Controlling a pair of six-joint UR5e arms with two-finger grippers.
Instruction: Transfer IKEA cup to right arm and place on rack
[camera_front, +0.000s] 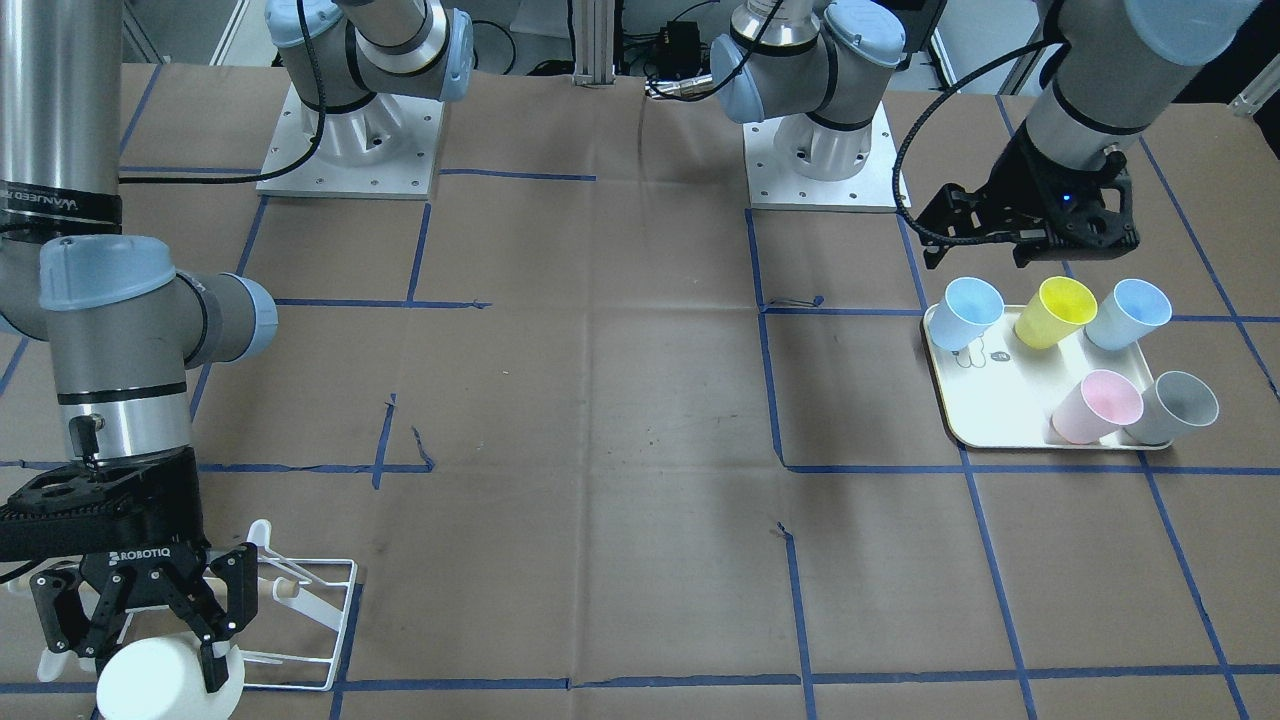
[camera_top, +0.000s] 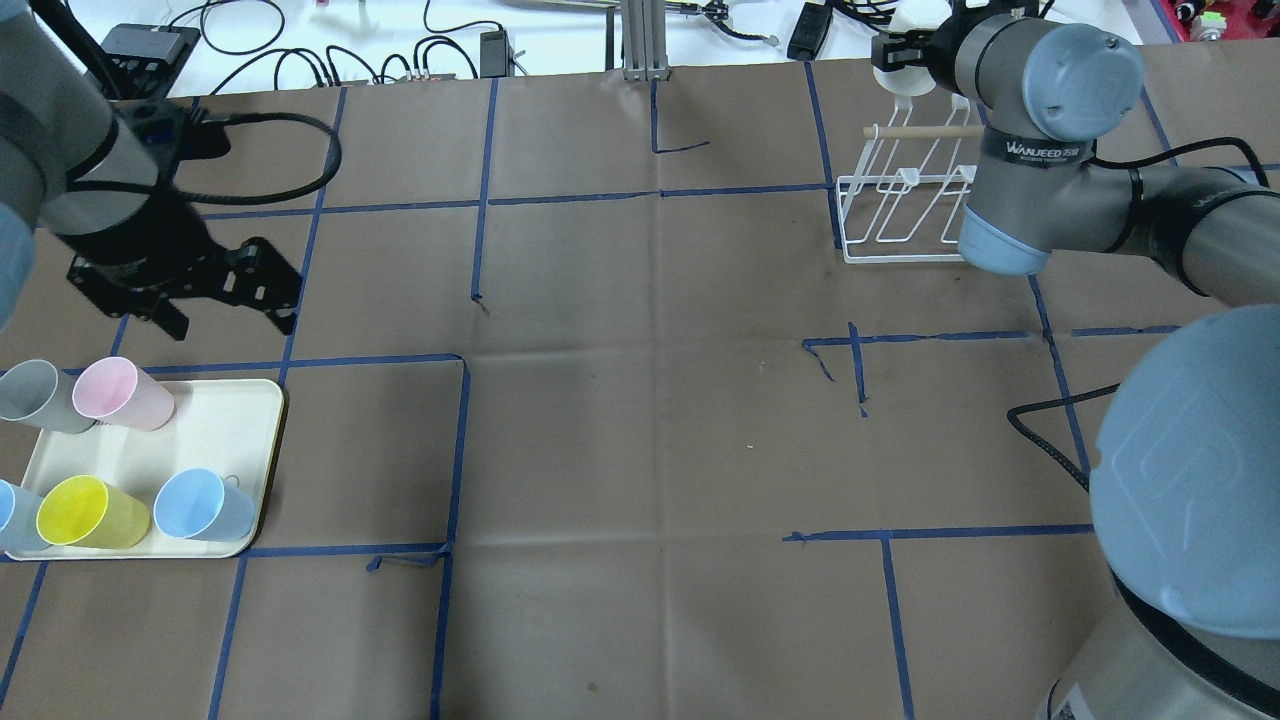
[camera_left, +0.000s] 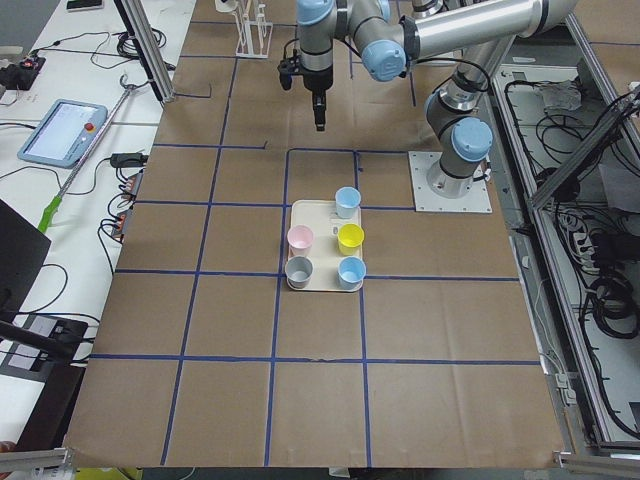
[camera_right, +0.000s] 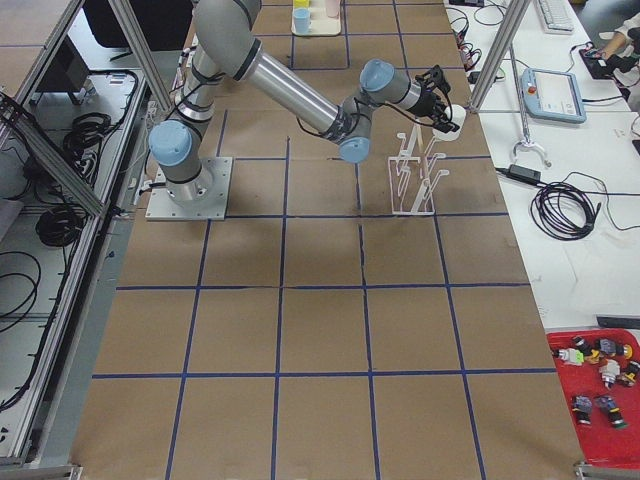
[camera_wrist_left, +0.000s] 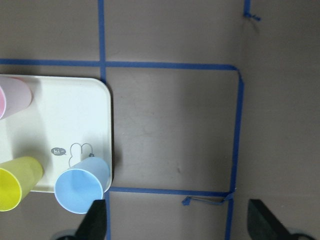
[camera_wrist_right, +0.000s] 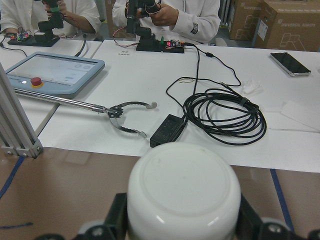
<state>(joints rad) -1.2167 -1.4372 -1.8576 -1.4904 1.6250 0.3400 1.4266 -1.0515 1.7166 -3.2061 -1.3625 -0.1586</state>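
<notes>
White IKEA cup (camera_front: 165, 682) hangs pinched in right gripper (camera_front: 142, 662) at rack's (camera_front: 335, 622) end; far off, tray (camera_front: 990, 405) holds five cups (camera_front: 1098, 405), left gripper (camera_front: 978, 252) agape.

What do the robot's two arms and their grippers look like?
Both arms are silver-grey tubes with light-blue joint caps. The right arm wears a black band lettered WANJEED; its black claw-like right gripper reads ROBOTIQ. The left arm carries a looping black cable and a black left gripper.

A cream tray (camera_front: 1000, 405) on the brown-papered counter (camera_front: 620, 400), gridded with blue tape (camera_front: 765, 380), carries a light-blue cup (camera_front: 972, 310), a yellow cup (camera_front: 1055, 311), a second light-blue cup (camera_front: 1128, 313), a pink cup (camera_front: 1097, 406) and a grey cup (camera_front: 1172, 407); elsewhere, a coiled black cable (camera_wrist_right: 225, 112) lies near a grey pendant (camera_wrist_right: 55, 72).
</notes>
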